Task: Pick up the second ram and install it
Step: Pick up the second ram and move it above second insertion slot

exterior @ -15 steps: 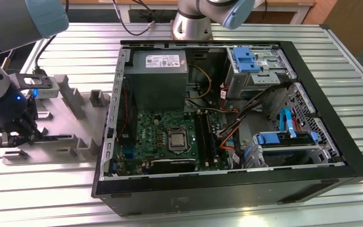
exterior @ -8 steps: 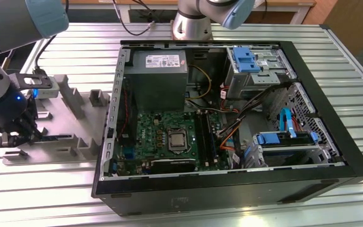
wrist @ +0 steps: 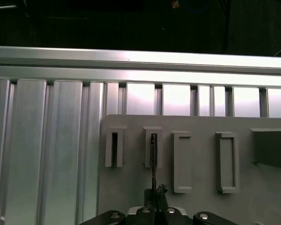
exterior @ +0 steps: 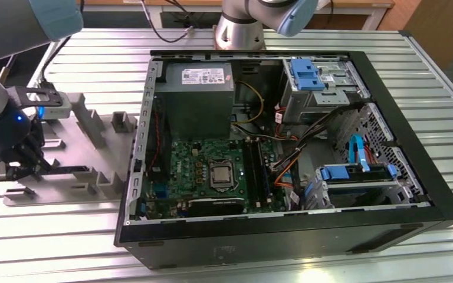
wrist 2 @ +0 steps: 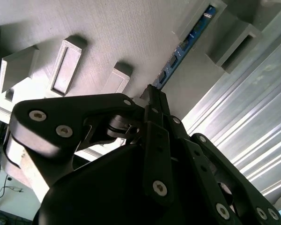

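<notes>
we see the second ram [wrist 2: 187,40] standing on its thin edge in a slot of the grey fixture [wrist 2: 107,28] on the table [wrist: 47,140]. our gripper [wrist 2: 152,93] is narrow and seems to pinch it near the middle. we think it is light, stiff and easy to break, so hold it gently by the top edge.
</notes>
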You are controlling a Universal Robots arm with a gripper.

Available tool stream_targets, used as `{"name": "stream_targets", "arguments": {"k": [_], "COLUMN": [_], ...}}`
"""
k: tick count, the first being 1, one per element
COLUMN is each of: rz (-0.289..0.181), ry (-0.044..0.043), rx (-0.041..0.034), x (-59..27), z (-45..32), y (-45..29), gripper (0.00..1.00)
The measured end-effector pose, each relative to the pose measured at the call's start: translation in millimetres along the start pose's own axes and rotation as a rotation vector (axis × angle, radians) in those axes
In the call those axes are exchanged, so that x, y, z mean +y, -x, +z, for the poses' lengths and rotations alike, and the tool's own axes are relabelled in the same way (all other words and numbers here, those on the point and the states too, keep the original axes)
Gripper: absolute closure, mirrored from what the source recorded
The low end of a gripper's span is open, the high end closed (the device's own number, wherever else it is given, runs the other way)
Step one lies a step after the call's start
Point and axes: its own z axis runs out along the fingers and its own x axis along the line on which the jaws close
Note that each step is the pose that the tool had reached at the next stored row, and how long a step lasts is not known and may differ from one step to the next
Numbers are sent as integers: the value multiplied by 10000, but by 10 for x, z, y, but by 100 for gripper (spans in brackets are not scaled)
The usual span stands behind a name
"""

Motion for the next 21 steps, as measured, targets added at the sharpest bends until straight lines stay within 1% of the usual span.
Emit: {"name": "stream_targets", "arguments": {"k": [6,13,17,21], "rz": [0,0,0,0], "ry": [-1,0,0,0], "rx": [-1,0,-1,0], "x": [10,25,34,45], "z": [-148,-362,-499,-655], "y": [8,19,26,35], "gripper": [88,88,88,88]}}
